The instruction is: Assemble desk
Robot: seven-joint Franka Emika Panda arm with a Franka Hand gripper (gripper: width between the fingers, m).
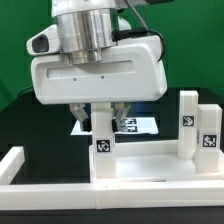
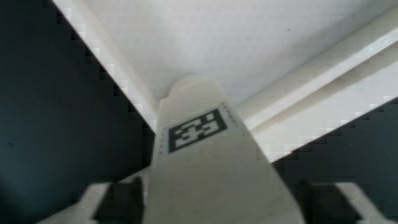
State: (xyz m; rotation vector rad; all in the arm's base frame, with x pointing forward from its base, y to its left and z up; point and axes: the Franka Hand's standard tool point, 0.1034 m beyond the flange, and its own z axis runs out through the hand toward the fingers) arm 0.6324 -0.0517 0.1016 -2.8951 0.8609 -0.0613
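1. Pincer [image 1: 101,117] closing on one leg block [image 1: 102,138], fingers at opposite flat faces; wrist view shows block [image 2: 199,150] filling the gap btw them.
2. This leg stands upright on tabletop panel [image 1: 140,163], near its edge at ext view's left.
3. Handling, my guess: rigid light plastic, smooth, may slip or twist; grip flat sides mid-height.
4. Count: 3 legs visible, 2 more [image 1: 188,118] [image 1: 208,135] at panel's ext-view-right end; 1 panel on bench.

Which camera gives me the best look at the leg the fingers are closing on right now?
The wrist view: the leg fills the frame between the fingers, with its tag sharp and facing the camera. The exterior view shows the same leg small, its top hidden behind the gripper, standing at the tabletop panel.
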